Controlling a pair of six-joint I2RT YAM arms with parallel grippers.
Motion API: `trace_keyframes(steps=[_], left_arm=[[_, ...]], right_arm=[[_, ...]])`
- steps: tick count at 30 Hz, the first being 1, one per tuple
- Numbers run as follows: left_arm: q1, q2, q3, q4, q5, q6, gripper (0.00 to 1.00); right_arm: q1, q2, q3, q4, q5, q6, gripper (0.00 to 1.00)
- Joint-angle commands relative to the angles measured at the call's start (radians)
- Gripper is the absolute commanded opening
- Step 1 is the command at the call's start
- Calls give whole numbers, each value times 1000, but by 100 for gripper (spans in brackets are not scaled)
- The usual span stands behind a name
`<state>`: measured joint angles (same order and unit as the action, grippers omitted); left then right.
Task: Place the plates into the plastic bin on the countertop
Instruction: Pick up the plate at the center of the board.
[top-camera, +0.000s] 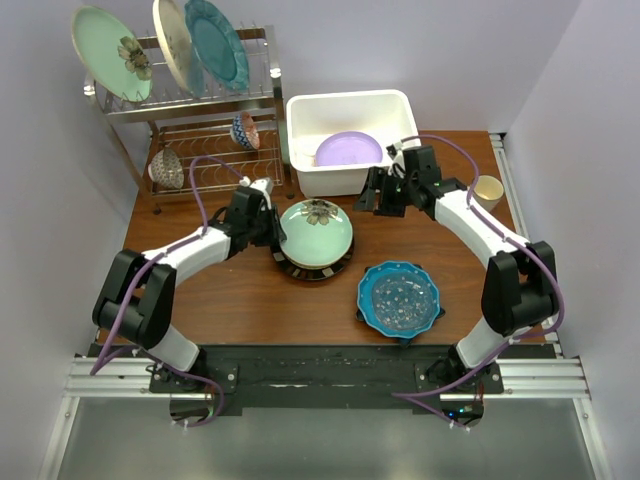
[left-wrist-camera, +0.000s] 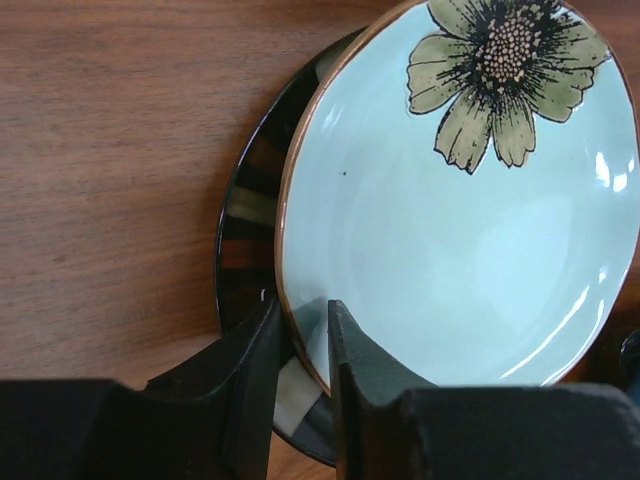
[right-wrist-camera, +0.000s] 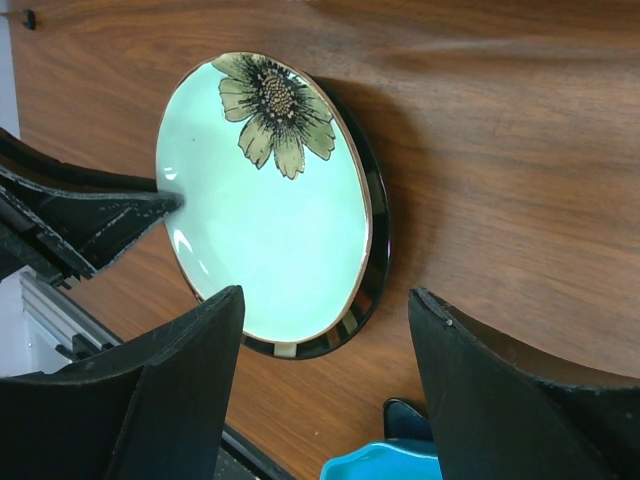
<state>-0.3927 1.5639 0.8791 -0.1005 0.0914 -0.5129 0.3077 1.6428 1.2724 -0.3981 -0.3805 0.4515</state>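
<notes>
Left arm (top-camera: 190, 250) reaches inward with left fingers (left-wrist-camera: 255, 390) pinched close; right arm (top-camera: 470, 215) mirrors it, right fingers (right-wrist-camera: 180, 390) spread wide

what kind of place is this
Probably a staged kitchen counter in a lab: a dish rack and white bin on a wood table, with robot arms bolted at its edge.

wire rack (top-camera: 215, 140) beside bin (top-camera: 330, 182), lilac plate (top-camera: 348, 150) inside

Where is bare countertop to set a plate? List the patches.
Front-left: bare countertop between left arm and blue plate. Smaller patch between blue plate and right arm. Crowded between bin and mint plate, where both arms reach in.
</notes>
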Motion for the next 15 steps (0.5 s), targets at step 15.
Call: trace_keyframes(steps=[15], left_arm=[[9, -5, 5, 123, 60, -35, 0]], right_arm=[[4, 72, -90, 113, -84, 15, 67]])
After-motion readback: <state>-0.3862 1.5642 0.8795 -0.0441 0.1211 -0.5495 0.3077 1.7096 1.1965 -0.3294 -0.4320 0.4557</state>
